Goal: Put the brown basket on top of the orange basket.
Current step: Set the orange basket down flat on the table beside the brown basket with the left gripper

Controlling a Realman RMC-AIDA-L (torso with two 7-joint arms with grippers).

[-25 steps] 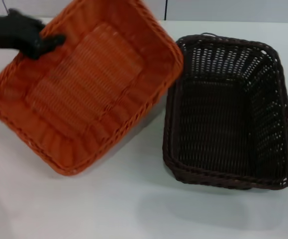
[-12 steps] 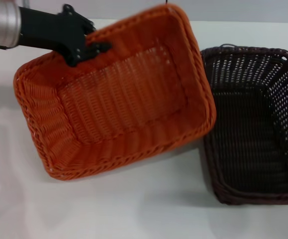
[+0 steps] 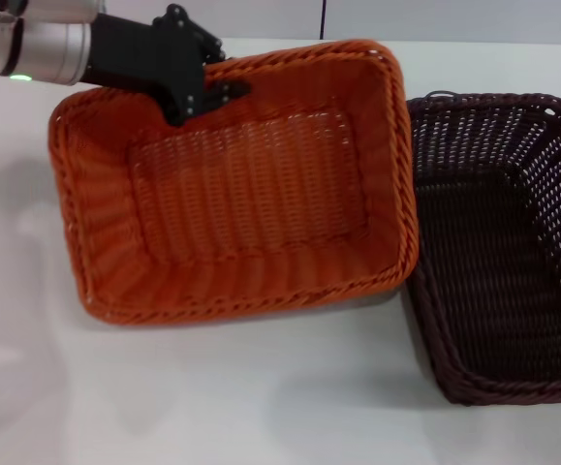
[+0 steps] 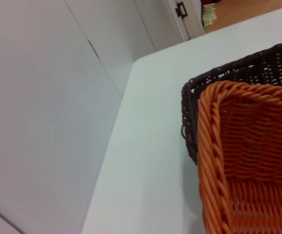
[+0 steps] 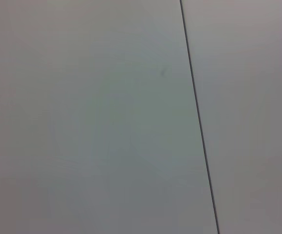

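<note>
Fingers (image 3: 220, 95) of the left hand (image 3: 202, 92) clamp the orange basket (image 3: 241, 184)'s far rim beside the brown basket (image 3: 513, 252).

You are working in a plain indoor test room: a smooth white rectangular table (image 4: 145, 146) stands against bare pale grey wall panels (image 4: 43, 97). Beyond its far end, you see a wooden floor (image 4: 243, 9).

Bright orange woven rectangular basket (image 3: 241, 184) sits left of dark brown woven rectangular basket (image 3: 513, 242) on the white surface (image 3: 261, 397); its right rim overlaps the brown basket's left rim. Left claw (image 3: 207, 92) at the orange basket's far rim.
</note>
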